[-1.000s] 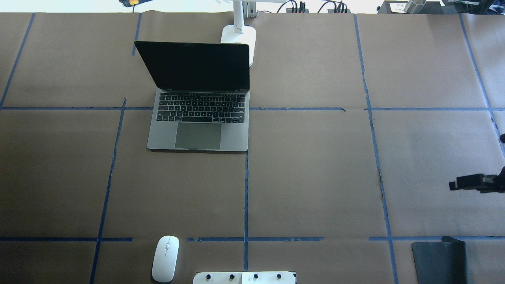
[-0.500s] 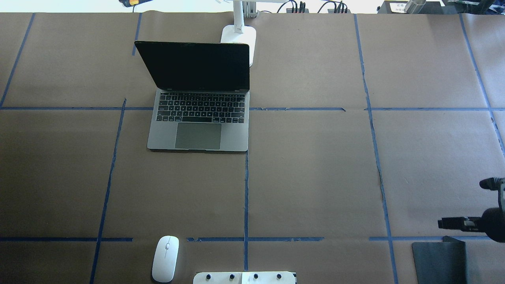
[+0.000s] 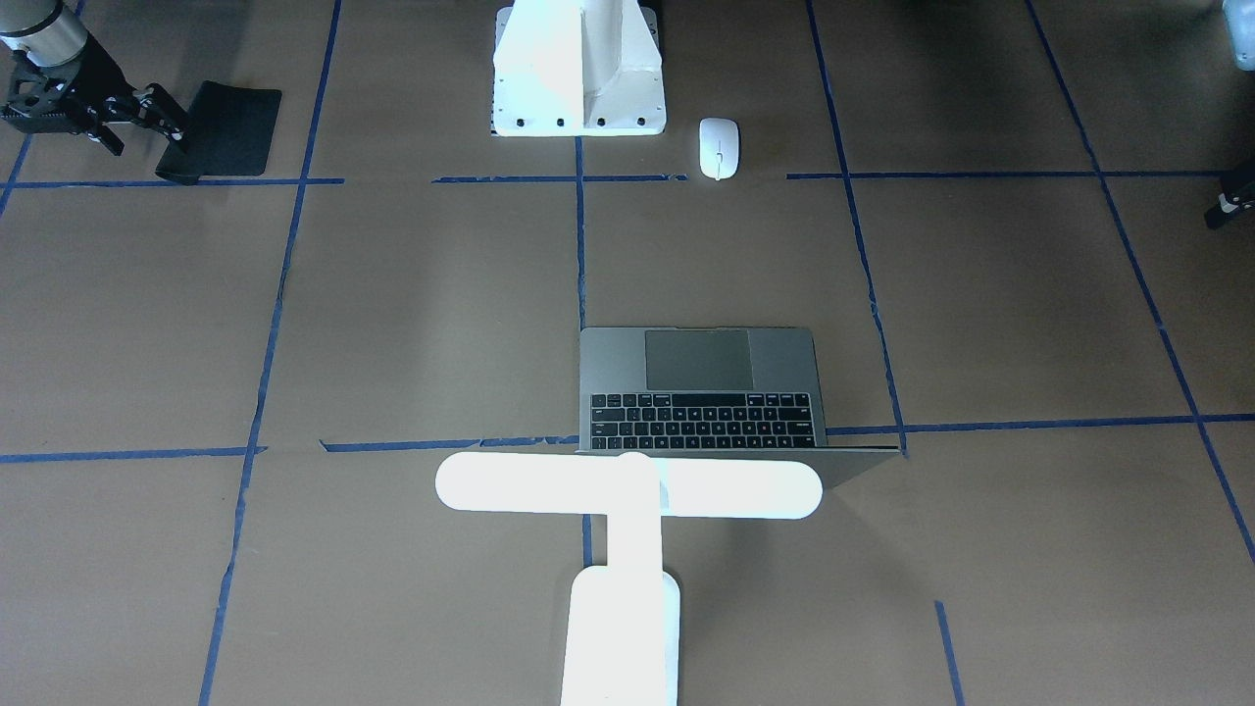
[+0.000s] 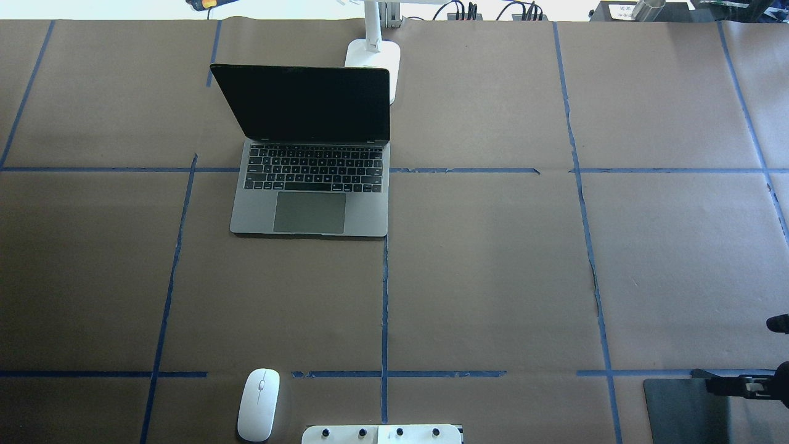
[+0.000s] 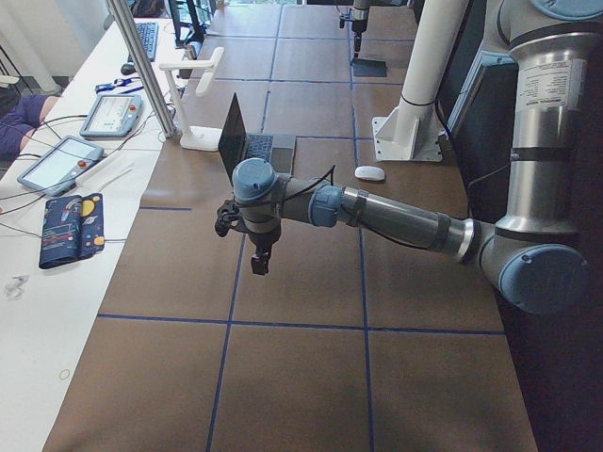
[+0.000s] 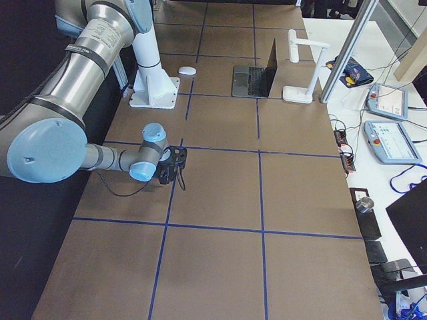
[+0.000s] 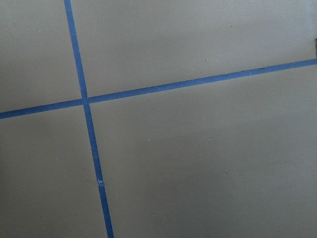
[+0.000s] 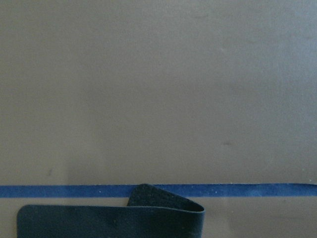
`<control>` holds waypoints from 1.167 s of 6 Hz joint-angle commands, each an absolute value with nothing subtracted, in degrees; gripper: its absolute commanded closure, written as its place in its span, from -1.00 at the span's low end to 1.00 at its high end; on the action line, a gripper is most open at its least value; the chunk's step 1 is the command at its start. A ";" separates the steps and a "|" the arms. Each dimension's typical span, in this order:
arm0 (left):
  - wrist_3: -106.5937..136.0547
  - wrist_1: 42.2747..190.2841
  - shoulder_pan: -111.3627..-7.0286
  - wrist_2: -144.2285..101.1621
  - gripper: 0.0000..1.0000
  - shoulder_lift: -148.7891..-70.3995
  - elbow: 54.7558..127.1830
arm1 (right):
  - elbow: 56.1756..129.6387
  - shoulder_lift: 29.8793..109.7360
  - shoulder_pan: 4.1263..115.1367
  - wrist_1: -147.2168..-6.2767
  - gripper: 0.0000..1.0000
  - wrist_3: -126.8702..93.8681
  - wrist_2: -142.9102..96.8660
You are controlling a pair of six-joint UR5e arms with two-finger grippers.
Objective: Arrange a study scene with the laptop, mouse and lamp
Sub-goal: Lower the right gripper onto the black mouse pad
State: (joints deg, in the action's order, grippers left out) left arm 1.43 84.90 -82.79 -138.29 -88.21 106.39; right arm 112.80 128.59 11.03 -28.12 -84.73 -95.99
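The laptop (image 4: 311,185) stands open left of the table's centre, its dark screen tilted back and its keyboard (image 3: 701,417) facing the robot. Right behind the lid is the white lamp (image 3: 627,487), and its base (image 4: 373,58) shows at the far edge. The white mouse (image 4: 259,404) lies at the near edge, left of the pedestal. My right gripper (image 3: 149,140) hovers low over the far edge of a black mouse pad, its fingers apart and holding nothing. My left gripper (image 5: 247,240) hangs over bare paper far out to the left, and it is open.
The black mouse pad (image 4: 684,410) lies at the near right corner with one corner curled up (image 8: 166,198). The robot's white pedestal (image 3: 578,78) stands at the near middle edge. Blue tape lines grid the brown paper. A side bench with pendants (image 5: 57,165) runs beyond the far edge.
My right gripper has travelled toward the near edge of the table and now sits over the mouse pad's far edge. Laptop, mouse and lamp have not moved.
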 commanded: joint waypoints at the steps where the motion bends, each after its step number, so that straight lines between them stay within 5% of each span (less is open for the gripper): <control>1: 1.15 84.90 -82.88 -138.25 -1.00 -88.07 106.35 | 111.97 127.97 2.22 -28.04 -0.89 -90.51 -88.44; 2: 1.14 84.90 -82.88 -138.25 -1.00 -88.07 106.26 | 111.45 127.97 1.76 -28.21 -0.78 -90.88 -88.33; 3: 1.14 84.90 -82.97 -138.25 -1.00 -87.98 106.26 | 111.18 128.06 1.84 -28.30 -0.35 -91.05 -88.33; 5: 1.06 84.90 -83.06 -138.25 -1.00 -87.98 106.43 | 111.27 128.06 2.02 -28.21 0.89 -91.05 -88.24; 7: 1.14 84.90 -83.14 -138.25 -1.00 -87.98 106.70 | 111.71 127.97 2.20 -28.13 1.00 -91.14 -88.07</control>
State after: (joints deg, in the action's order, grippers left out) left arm 1.08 84.90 -83.11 -138.25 -87.99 106.52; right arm 111.44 128.00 2.12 -28.15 -91.08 -88.16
